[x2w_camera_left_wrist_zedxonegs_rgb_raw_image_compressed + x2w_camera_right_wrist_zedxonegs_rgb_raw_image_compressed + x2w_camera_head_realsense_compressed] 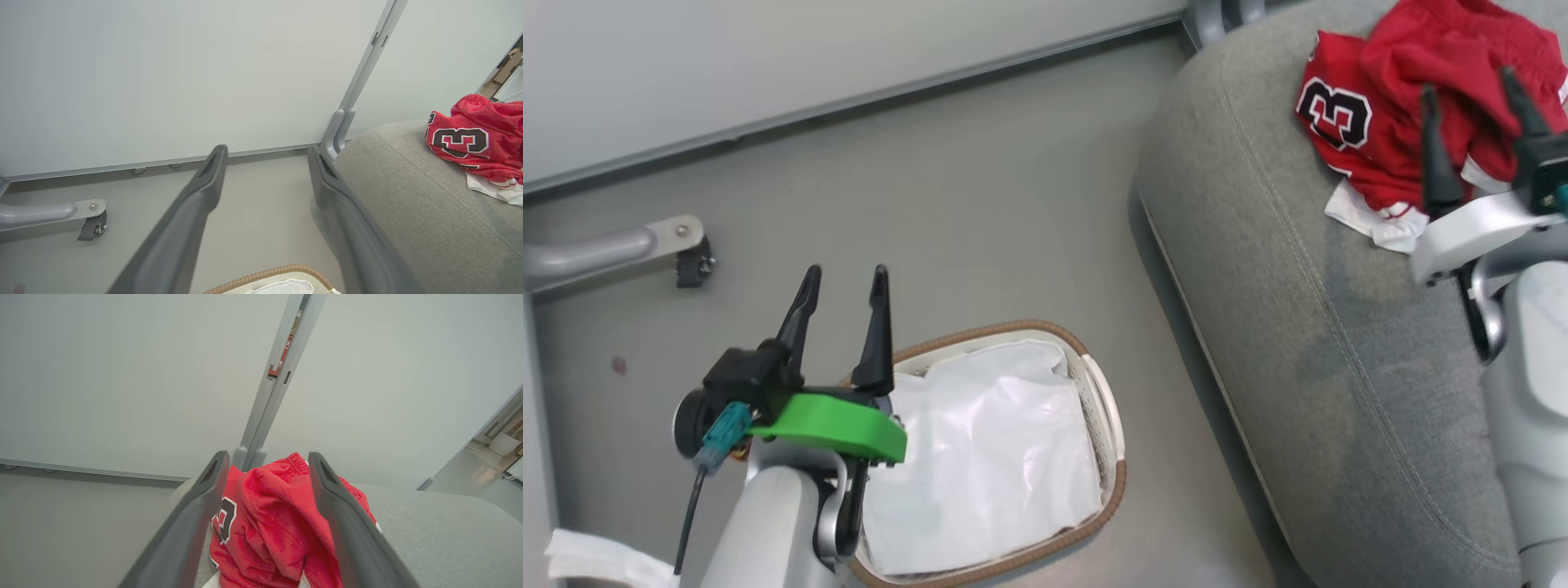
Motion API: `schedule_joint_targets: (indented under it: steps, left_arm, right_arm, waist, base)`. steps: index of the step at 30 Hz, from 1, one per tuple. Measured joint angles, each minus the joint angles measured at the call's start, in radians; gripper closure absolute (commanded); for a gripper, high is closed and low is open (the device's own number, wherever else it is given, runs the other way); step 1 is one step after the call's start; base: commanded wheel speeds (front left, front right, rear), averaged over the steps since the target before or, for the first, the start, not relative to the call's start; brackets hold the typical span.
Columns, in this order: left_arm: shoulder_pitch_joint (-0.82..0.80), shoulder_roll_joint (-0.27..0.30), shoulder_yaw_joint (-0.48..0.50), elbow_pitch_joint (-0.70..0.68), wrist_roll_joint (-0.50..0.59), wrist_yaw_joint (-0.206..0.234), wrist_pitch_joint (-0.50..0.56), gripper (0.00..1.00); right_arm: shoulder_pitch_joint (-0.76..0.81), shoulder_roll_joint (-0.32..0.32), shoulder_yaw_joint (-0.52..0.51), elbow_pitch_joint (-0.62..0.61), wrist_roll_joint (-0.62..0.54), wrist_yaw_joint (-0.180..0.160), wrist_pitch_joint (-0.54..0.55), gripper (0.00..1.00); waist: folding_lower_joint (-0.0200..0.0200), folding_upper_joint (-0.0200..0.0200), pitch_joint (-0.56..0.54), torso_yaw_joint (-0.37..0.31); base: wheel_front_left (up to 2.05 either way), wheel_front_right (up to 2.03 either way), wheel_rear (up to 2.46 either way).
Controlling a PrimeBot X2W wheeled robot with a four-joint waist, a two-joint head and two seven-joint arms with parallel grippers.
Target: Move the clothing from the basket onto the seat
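**Red clothing heaped on the grey seat, both grippers spread**

The clothing (pixel 1413 106) lies in a crumpled pile at the far end of the seat (pixel 1298 327). It is bright red, slightly shiny cloth with white trim poking out at its near edge. One fold bears a black numeral 3 outlined in white. The seat is a broad, rounded cushion of coarse grey weave with a stitched seam running along its length. The picture edge cuts off its right side.

The basket (pixel 1115 474) stands on the smooth grey floor (pixel 947 204), just beside the seat. It is rectangular with rounded corners, of white perforated plastic with a brown woven rim. A wrinkled, glossy white liner (pixel 988 457) lies inside it. The left forearm hides the basket's near-left rim.

The left gripper (pixel 846 271) hangs over the basket's left edge, its two tapering dark fingers parted and gripping nothing. A green plastic bracket (pixel 837 425) sits at its wrist. The right gripper (pixel 1467 82) is also spread. Its fingers overlap the red pile in the head view, and whether they touch the cloth cannot be told.

The left wrist view shows the pile side-on, with the numeral plain to read, and a sliver of woven rim at the bottom. The right wrist view frames the red folds between its fingers. Behind them it shows a grey upright post (pixel 273 388) with a small red label too small to read. A metal leg (pixel 645 241) with a dark foot stands at the far left, by the pale wall panel (pixel 768 57).
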Motion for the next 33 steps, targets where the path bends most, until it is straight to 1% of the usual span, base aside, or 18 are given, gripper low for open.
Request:
schedule_joint_targets:
  steps: [4, 10, 13, 18, 23, 29, 33]
  left_arm:
    - [0.042, -0.008, 0.051, 0.004, 0.009, -0.002, 0.0, 0.0]
    - [0.093, -0.018, 0.132, 0.016, 0.018, -0.01, 0.0, 0.0]
    - [0.115, -0.021, 0.153, 0.029, 0.021, -0.012, 0.0, 0.0]
    - [0.15, -0.022, 0.165, 0.04, 0.017, -0.019, 0.0, 0.0]
    - [0.194, -0.023, 0.158, 0.035, -0.011, -0.019, 0.0, 0.0]
    - [0.235, -0.024, 0.147, 0.022, -0.03, -0.012, 0.0, 0.0]
    - [0.249, -0.024, 0.14, 0.017, -0.036, -0.005, 0.0, 0.0]
  right_arm:
    - [0.038, 0.048, 0.021, -0.002, 0.018, 0.0, 0.0, 0.0]
    - [0.122, 0.132, 0.064, -0.021, 0.046, 0.0, 0.0, 0.0]
    - [0.172, 0.156, 0.081, -0.044, 0.053, 0.0, 0.0, 0.0]
    - [0.272, 0.171, 0.12, -0.083, 0.076, 0.0, 0.0, 0.0]
    - [0.37, 0.172, 0.154, -0.128, 0.142, 0.0, 0.0, 0.0]
    - [0.441, 0.171, 0.144, -0.157, 0.189, 0.0, 0.0, 0.0]
    - [0.466, 0.171, 0.147, -0.163, 0.195, 0.0, 0.0, 0.0]
  waist:
    - [0.0, 0.0, -0.043, 0.031]
    - [0.0, 0.0, -0.098, 0.1]
    - [0.0, 0.0, -0.118, 0.125]
    - [0.0, 0.0, -0.143, 0.152]
    - [0.0, 0.0, -0.167, 0.165]
    - [-0.0001, 0.0, -0.191, 0.16]
    - [0.0, 0.0, -0.202, 0.153]
  base:
    - [0.0, 0.0, 0.0]
    - [0.0, 0.0, 0.0]
    - [0.0, 0.0, 0.0]
    - [0.0, 0.0, 0.0]
    - [0.0, 0.0, 0.0]
    - [0.0, 0.0, 0.0]
    - [0.0, 0.0, 0.0]
